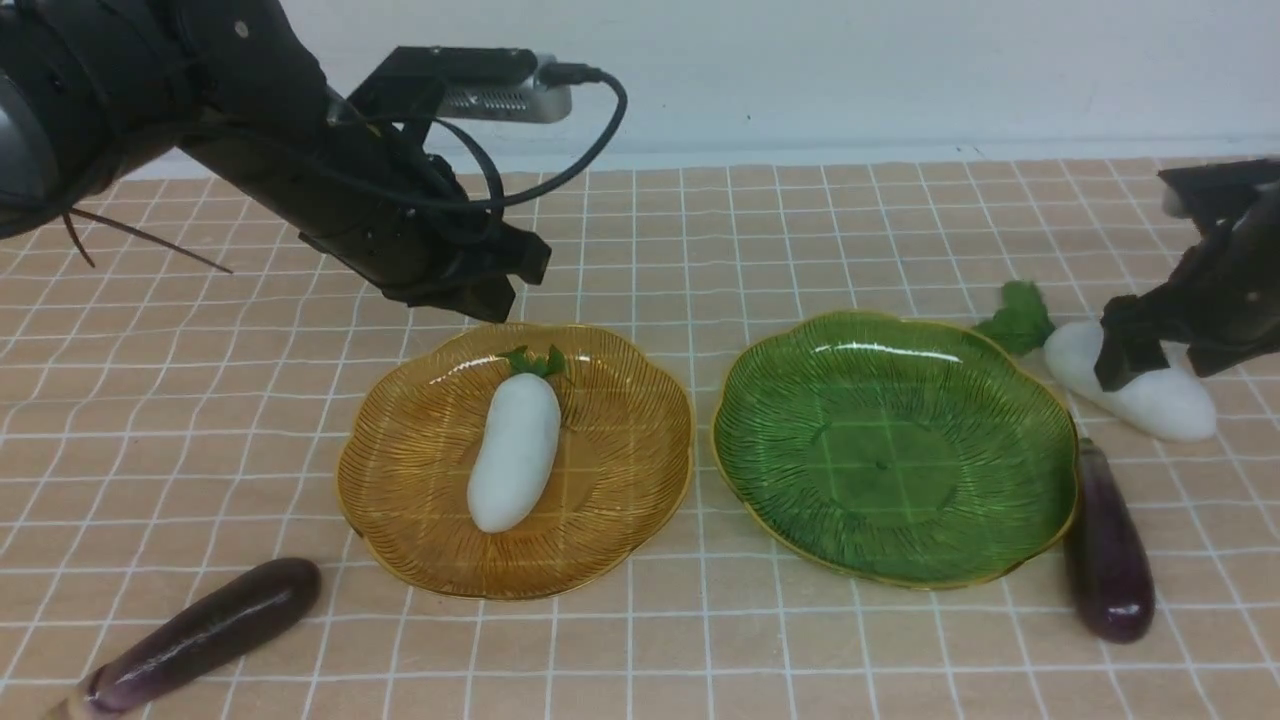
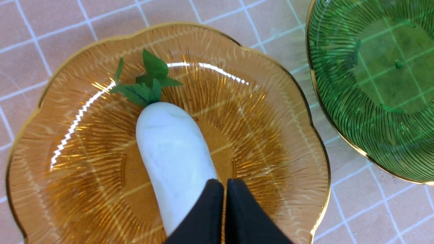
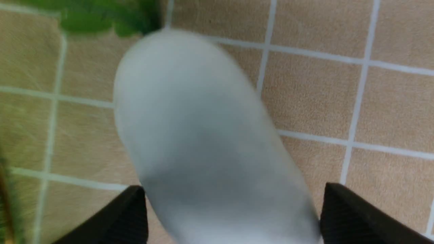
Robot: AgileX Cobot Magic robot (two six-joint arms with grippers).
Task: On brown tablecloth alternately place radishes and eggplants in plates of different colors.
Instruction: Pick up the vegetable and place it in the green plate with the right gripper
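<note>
Nearest cam., far L on brown tablecloth (image 1: 700, 250): eggplant (image 1: 200, 635). L gripper (image 2: 224, 186), jaws pressed together & empty, hangs over amber plate (image 1: 610, 450), clear of radish (image 1: 515, 450) lying in it; green plate (image 1: 900, 450) just R. Far R: 2nd eggplant (image 1: 1108, 545) against green rim; R gripper (image 3: 232, 189), jaws spread wide, straddles 2nd radish (image 1: 1160, 400) on cloth, contact unclear.

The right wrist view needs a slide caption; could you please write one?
Right hand straddles a smooth white oblong radish on the tan, white-gridded tablecloth.

Plain white wall (image 1: 900, 70) (evenly lit)
</note>
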